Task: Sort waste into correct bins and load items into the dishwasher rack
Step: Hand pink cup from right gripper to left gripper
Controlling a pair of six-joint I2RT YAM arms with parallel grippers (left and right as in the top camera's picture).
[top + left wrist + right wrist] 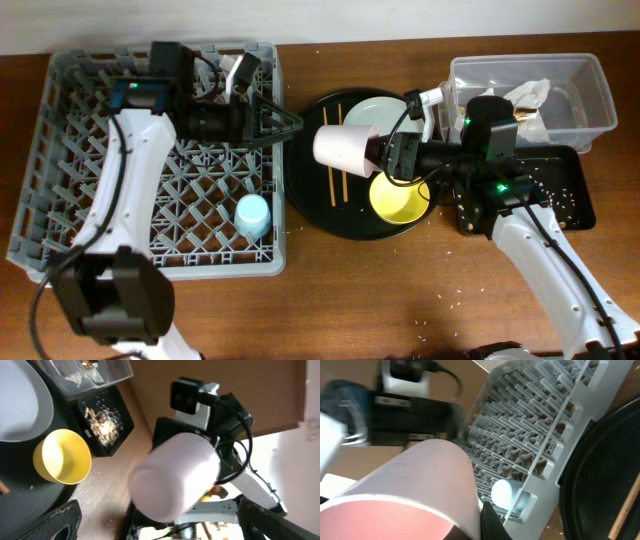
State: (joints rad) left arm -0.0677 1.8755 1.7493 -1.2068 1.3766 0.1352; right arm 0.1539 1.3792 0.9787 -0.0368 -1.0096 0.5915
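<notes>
Two arms reaching in over a brown wooden table [400,310]. In the right gripper [386,153], a smooth pink cup [345,147], round like a tube, held on its side in the air above the big round black tray [305,195]. One black finger [490,521] pressed against the cup's rim, clamped tight on it. Just left of the cup, the left gripper [282,122], spread wide, with nothing in it.

Under the left arm, the big square grey rack [40,140], made of plastic, with a criss-cross floor and rows of little upright prongs. Inside it, near its right side, a light blue cup [252,215] among the prongs.

On the round tray, a pale flat plate [378,108], a shiny yellow bowl [400,200] with its open side up, and thin wooden chopsticks [335,170] lying side by side.

At the far right, a clear see-through tub [592,100] with a crumpled white napkin [530,93] inside. Just beside it, a shallow black tray [572,205], a rectangle, speckled with brown scraps [102,422] and white rice grains.
</notes>
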